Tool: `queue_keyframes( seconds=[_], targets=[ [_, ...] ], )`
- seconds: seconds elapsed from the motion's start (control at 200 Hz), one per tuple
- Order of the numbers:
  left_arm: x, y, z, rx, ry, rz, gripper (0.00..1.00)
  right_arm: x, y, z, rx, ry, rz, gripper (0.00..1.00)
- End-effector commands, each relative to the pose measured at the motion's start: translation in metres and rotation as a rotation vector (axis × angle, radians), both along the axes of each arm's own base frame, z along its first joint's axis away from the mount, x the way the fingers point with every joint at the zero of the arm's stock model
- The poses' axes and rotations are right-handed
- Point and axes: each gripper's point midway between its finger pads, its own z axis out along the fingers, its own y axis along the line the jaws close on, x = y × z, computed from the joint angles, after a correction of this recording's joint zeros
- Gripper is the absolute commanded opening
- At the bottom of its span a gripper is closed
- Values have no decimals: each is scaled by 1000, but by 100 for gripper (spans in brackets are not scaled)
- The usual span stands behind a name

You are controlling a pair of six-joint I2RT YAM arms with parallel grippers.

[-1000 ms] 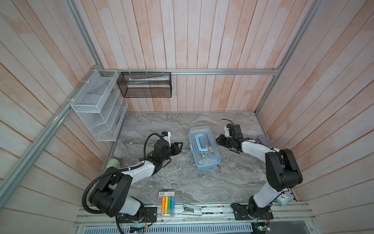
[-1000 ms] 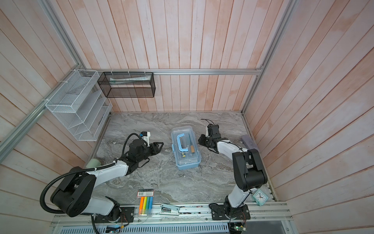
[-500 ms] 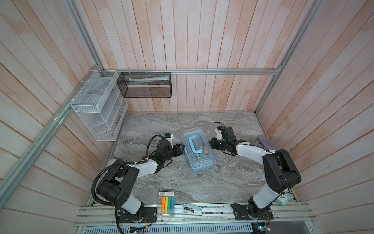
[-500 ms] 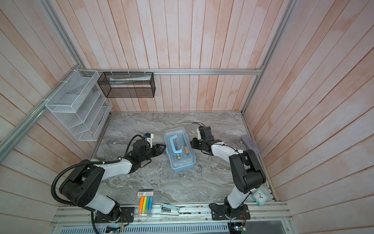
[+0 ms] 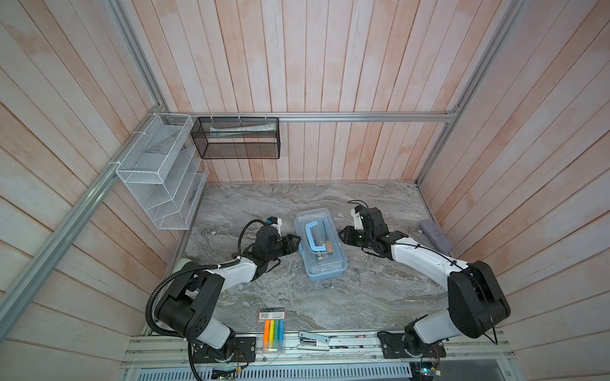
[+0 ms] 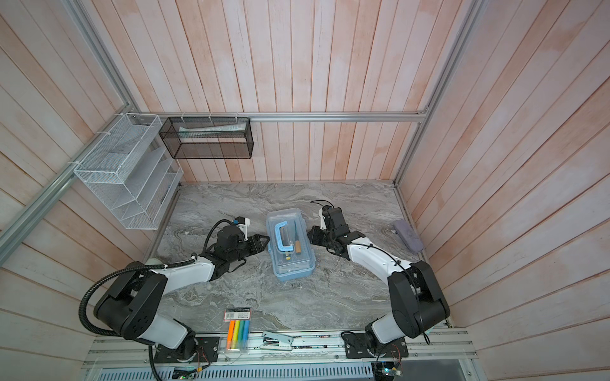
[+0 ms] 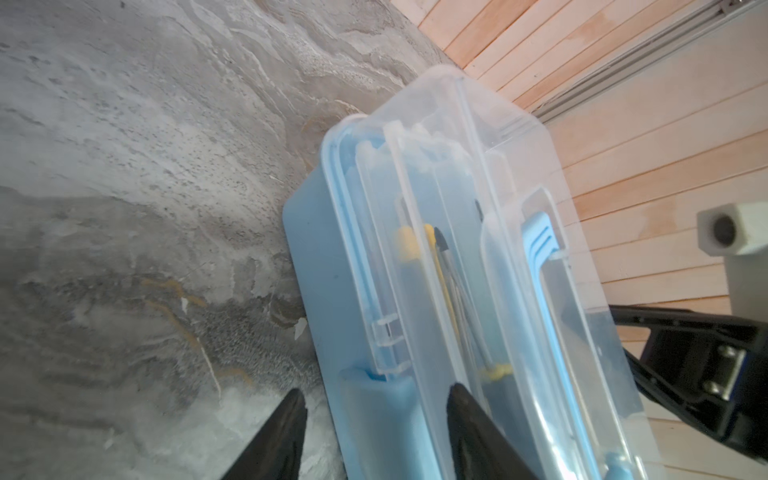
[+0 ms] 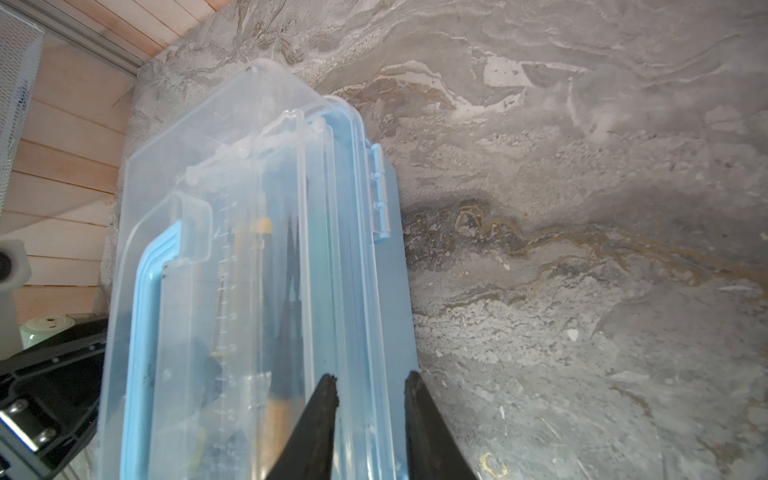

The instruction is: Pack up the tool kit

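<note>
Left gripper point(image 7: 376, 388) gapes astride the tool kit point(image 5: 321, 260) at its blue latch point(image 7: 374, 419); right gripper point(image 8: 370, 376) straddles the lid rim point(image 8: 360, 249), grip unclear. Lidded, it sits central on the table point(image 5: 363, 204), a wooden-handled tool point(image 5: 328, 246) and yellow-handled tools point(image 7: 406, 245) inside.

grey marbled table point(image 5: 264, 204) bears tool kit point(image 5: 320, 245), lilac case point(image 5: 435, 235), seemingly marker pack point(image 5: 273, 330).

The two black fingers point(image 8: 322, 409) of the right gripper point(image 8: 370, 380) are straddling the long rim of the light blue plastic tool kit with a clear lid point(image 8: 232, 174), narrowly parted. Whether they are pinching it, I cannot tell. The kit is lying on the grey marbled bench point(image 8: 582, 208), with a wooden-handled tool point(image 8: 278, 419) showing through the lid beside the blue handle point(image 8: 145, 291).
</note>
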Motion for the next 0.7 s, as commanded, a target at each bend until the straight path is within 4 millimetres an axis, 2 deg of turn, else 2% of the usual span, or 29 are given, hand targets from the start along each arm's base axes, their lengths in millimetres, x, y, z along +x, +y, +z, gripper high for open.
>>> queue_keyframes(
  seconds=[0.0, 0.08, 0.34, 0.435, 0.69],
  targets=[
    [7, 2, 16, 5, -28, 21, 60, -21, 12, -13, 3, 63, 52, 28],
    [7, 3, 16, 13, -23, 24, 60, -23, 10, -19, -9, 73, 39, 28],
    [5, 6, 17, 57, -1, 18, 56, -18, 8, -15, -22, 51, 31, 28],
    [3, 1, 17, 59, 8, -11, 56, -18, 9, -16, -25, 52, 35, 28],
    [-8, -7, -5, 86, 74, -50, 51, -17, 10, -19, -27, 57, 37, 28]
  ],
)
